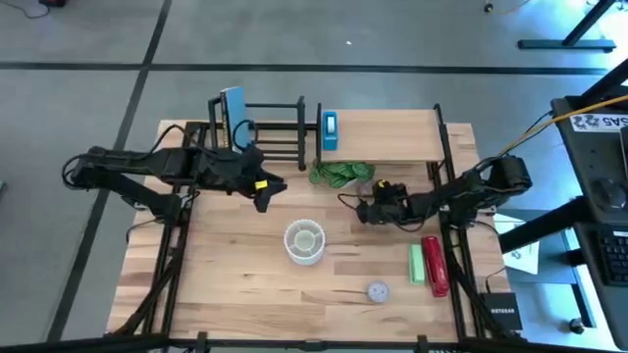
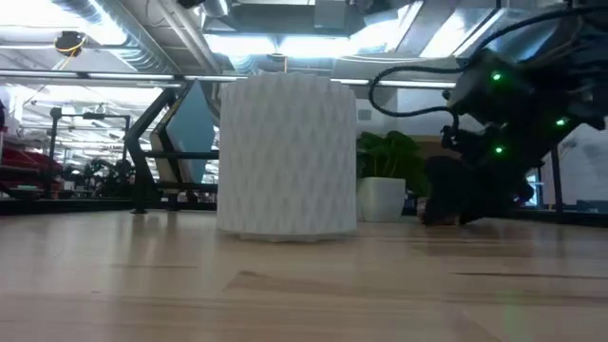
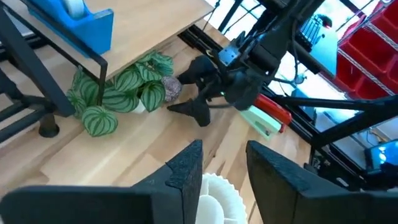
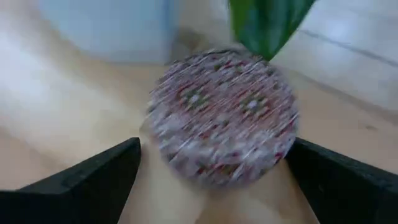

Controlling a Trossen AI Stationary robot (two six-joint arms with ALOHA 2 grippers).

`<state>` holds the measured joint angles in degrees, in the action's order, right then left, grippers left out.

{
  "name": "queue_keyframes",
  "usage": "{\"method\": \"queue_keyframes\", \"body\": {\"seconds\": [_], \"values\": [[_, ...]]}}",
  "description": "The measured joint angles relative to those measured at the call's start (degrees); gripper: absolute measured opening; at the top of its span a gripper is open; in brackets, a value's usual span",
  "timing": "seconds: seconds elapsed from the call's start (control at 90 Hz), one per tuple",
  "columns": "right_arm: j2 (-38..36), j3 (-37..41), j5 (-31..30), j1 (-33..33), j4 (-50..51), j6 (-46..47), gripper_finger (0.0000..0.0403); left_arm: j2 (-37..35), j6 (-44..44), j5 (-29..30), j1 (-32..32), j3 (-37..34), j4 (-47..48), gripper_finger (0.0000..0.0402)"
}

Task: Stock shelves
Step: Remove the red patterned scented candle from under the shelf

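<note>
Take the white ribbed cup [image 1: 304,242] at mid-table as your landmark. Your right gripper [image 1: 365,208] sits low on the tabletop beyond and to the right of the cup, its fingers [image 4: 93,180] spread wide on either side of a small round speckled disc [image 4: 222,117]; they flank it but you cannot tell whether they touch it. Just past that gripper, farther from the cup, the leafy green plant [image 1: 340,174] lies against the front edge of the light-wood shelf board [image 1: 392,135], so the foliage crowds the space right ahead of the fingers. A blue box [image 1: 329,130] stands on that board's left end. The black wire rack [image 1: 265,126] stands beyond and left of the cup, with a pale blue panel [image 1: 233,116] leaning at its left side. Your left gripper [image 1: 267,196] hovers between the rack and the cup, fingers [image 3: 186,167] parted with nothing between them, aimed over the cup's rim. Right of the cup lie a green bar [image 1: 416,263] and a red bar [image 1: 435,265] side by side; on the near side of the cup, a little to the right, rests another small round disc [image 1: 377,291].
</note>
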<state>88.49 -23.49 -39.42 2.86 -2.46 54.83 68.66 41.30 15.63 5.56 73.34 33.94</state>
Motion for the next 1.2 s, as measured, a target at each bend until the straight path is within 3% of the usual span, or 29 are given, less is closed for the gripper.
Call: {"method": "queue_keyframes", "body": {"seconds": [0.133,0.256,0.378,0.544,0.756,0.933,1.2], "values": [[0.0,0.0,0.9,-2.8,-1.8,-1.9,0.0385,0.1,0.4,-0.1,0.0,0.0,0.0,0.0107],[0.0,-0.3,5.2,-5.5,-4.9,-5.7,0.0384,0.1,0.3,-0.1,0.0,0.0,0.1,0.0107],[0.0,-1.7,9.2,-7.7,-4.1,-7.4,0.0358,0.1,0.2,-0.6,0.0,0.0,0.1,0.0107],[-0.2,-4.0,12.3,-8.7,0.6,-7.5,0.0271,0.1,-1.2,-1.3,0.0,0.0,0.1,0.0107],[-3.6,-8.6,18.7,-8.4,12.5,-7.1,0.0269,0.1,-3.2,-1.3,0.0,0.0,0.2,0.0107],[-10.9,-10.8,21.2,-3.9,21.8,-7.1,0.0269,0.1,-5.6,-1.3,0.0,0.0,0.2,0.0107],[-18.2,-10.8,30.6,11.6,25.5,-3.3,0.0269,0.1,-9.6,-1.3,0.0,0.0,0.2,0.0107]]}}
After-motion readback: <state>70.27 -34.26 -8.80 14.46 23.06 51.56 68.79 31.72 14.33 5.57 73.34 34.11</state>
